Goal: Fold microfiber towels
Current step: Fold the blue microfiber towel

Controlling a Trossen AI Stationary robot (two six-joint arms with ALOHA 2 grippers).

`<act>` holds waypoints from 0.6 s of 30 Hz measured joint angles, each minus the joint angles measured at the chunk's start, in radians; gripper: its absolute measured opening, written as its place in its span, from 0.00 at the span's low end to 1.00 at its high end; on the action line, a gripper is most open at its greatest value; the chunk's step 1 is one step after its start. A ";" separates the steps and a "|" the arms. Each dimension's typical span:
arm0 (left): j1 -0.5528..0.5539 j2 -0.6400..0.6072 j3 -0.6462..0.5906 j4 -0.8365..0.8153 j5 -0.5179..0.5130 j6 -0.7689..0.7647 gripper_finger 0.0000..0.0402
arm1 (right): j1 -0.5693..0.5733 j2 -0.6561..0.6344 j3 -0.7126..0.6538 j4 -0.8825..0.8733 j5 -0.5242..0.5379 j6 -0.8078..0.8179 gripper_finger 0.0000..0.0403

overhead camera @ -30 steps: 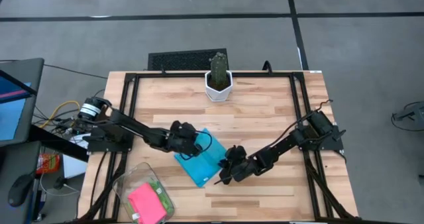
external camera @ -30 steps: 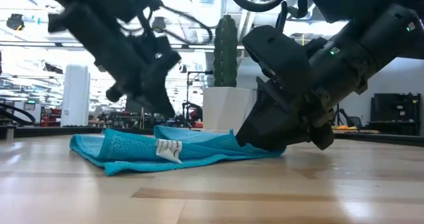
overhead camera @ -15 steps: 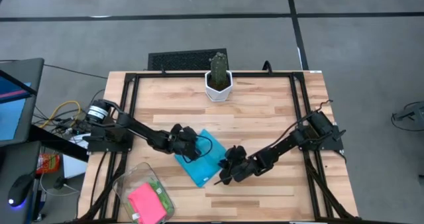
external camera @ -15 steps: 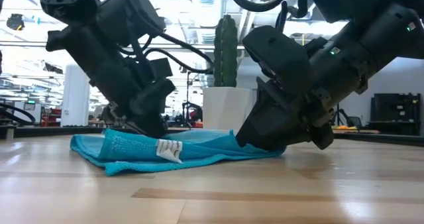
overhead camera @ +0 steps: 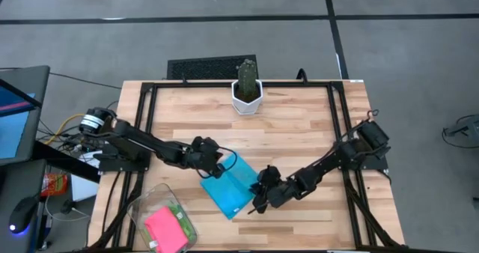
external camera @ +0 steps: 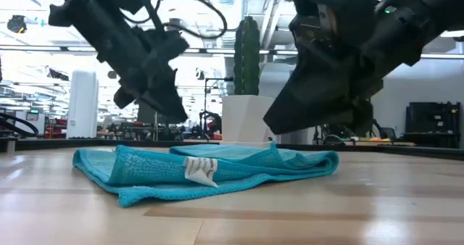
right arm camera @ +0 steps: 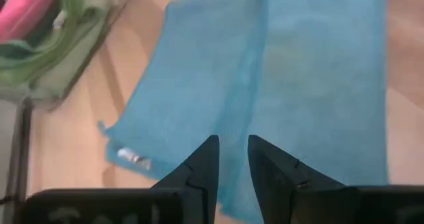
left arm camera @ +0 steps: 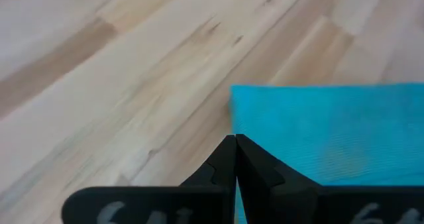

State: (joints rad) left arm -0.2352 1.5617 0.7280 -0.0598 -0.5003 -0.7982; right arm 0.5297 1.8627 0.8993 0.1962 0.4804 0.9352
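Pink towel (overhead camera: 165, 228) in clear bin (overhead camera: 142, 205), left pincer (overhead camera: 220, 168) together, right pincer (overhead camera: 257, 203) apart

I see the folded blue towel (overhead camera: 230, 186) mid-table, left gripper (overhead camera: 218, 165) and right gripper (overhead camera: 257, 201) at opposite edges of it.

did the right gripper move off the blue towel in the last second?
Yes. In the low view the right gripper has lifted off the blue towel: earlier it pressed the towel's edge at table level, now it hangs above it, against the white pot.
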 joint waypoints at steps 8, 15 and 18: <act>-0.046 -0.101 0.000 0.019 0.129 0.085 0.00 | 0.013 -0.034 0.131 -0.114 -0.195 -0.154 0.26; -0.120 -0.233 0.001 -0.033 0.258 0.169 0.00 | 0.020 0.066 0.526 -0.574 -0.199 -0.442 0.27; -0.150 -0.288 0.002 -0.094 0.259 0.178 0.00 | 0.022 0.112 0.637 -0.661 -0.166 -0.557 0.29</act>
State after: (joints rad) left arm -0.3855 1.2732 0.7296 -0.1539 -0.2411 -0.6204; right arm 0.5513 1.9748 1.5362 -0.4650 0.3140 0.3784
